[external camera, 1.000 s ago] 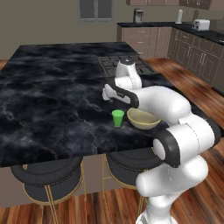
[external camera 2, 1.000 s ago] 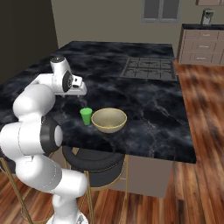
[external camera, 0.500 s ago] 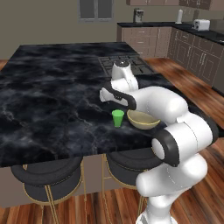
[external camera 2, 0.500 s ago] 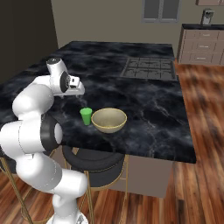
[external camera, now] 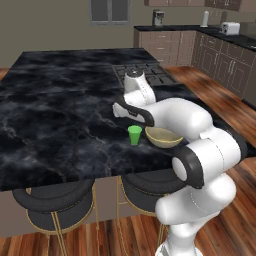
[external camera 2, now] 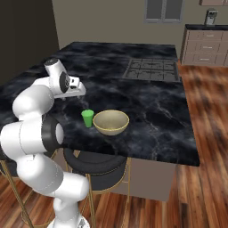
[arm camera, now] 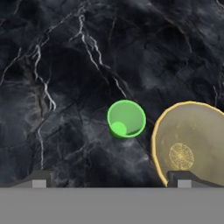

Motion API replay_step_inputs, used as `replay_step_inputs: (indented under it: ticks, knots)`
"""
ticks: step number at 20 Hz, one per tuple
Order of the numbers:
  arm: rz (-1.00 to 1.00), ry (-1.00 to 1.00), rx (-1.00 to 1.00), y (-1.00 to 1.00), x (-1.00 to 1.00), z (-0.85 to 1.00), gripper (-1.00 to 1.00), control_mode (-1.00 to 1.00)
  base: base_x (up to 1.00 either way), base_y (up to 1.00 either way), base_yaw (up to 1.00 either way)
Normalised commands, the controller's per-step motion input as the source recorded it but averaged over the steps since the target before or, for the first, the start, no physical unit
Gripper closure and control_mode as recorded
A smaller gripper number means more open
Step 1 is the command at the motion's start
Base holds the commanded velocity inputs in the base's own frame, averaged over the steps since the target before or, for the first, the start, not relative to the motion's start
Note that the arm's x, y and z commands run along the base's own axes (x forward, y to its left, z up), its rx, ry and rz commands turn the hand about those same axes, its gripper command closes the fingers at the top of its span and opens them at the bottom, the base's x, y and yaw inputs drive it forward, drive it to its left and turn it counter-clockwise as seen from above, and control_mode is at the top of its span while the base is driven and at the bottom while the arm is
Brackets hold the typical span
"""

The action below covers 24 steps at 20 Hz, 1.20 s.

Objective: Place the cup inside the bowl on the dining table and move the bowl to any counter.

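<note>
Tool (arm camera: 111, 179) released, jaws spread wide, nothing between them, hanging above the worktop (external camera: 60, 115) and looking straight down. Fingertips (arm camera: 38, 178) low in the hand view, one tip over bare marble, the other over the bowl's rim. Cup (arm camera: 126, 118) upright on the worktop, near its front edge, just beside the bowl (arm camera: 192, 144) but apart from it. Cup (external camera: 134, 135) to the left of the bowl (external camera: 163, 137) from the base. Both empty. Bowl (external camera 2: 111, 122) near the front edge above a stool (external camera 2: 95, 162). Cooktop (external camera: 142, 75) set in the marble farther back, well apart. Tool body (external camera 2: 73, 87) up and behind the cup (external camera 2: 87, 118), not touching it.
</note>
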Motion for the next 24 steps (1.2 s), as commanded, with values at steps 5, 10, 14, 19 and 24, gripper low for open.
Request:
replay_step_inputs:
  ticks: [5, 10, 14, 19, 24]
  knots:
    - [0.00, 0.00, 0.00, 0.00, 0.00, -0.01, -1.00, -1.00, 0.00, 0.00, 0.00]
    - [0.00, 0.00, 0.00, 0.00, 0.00, -0.08, -1.00, -1.00, 0.00, 0.00, 0.00]
    - [0.00, 0.00, 0.00, 0.00, 0.05, -0.17, -1.00, -1.00, 0.00, 0.00, 0.00]
    - [0.00, 0.00, 0.00, 0.00, 0.08, -0.24, -1.00, -1.00, 0.00, 0.00, 0.00]
    - [0.00, 0.00, 0.00, 0.00, 0.10, -0.22, -1.00, -1.00, 0.00, 0.00, 0.00]
